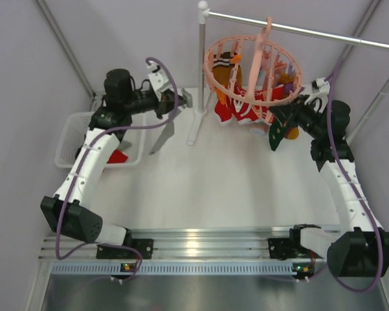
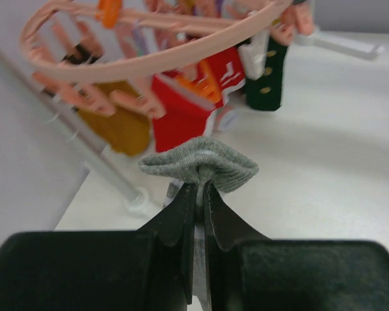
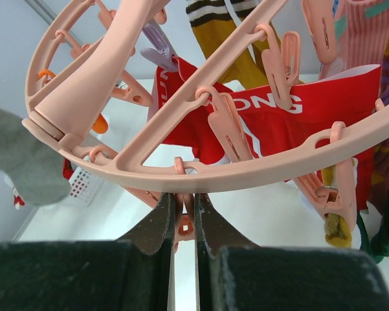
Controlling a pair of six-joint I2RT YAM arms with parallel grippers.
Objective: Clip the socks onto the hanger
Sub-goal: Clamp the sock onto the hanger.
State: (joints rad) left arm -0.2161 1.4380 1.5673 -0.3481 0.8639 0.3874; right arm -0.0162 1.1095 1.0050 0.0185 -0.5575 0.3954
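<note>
On the left arm the jaws are clenched on a grey sock, held up just left of the pole. On the right arm the jaws pinch a clip under the ring of the pink hanger. The hanger hangs from the grey rail at the far right, carrying a red sock among others. Below lies the white worktop, with a white mesh basket at its left and pale walls around.

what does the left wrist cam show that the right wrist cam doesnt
Only left wrist: the left pincer shut on the grey sock. Only right wrist: the right pincer pinching a hanger clip, and the white basket. Both: the pink hanger, the red sock and the grey sock.
</note>
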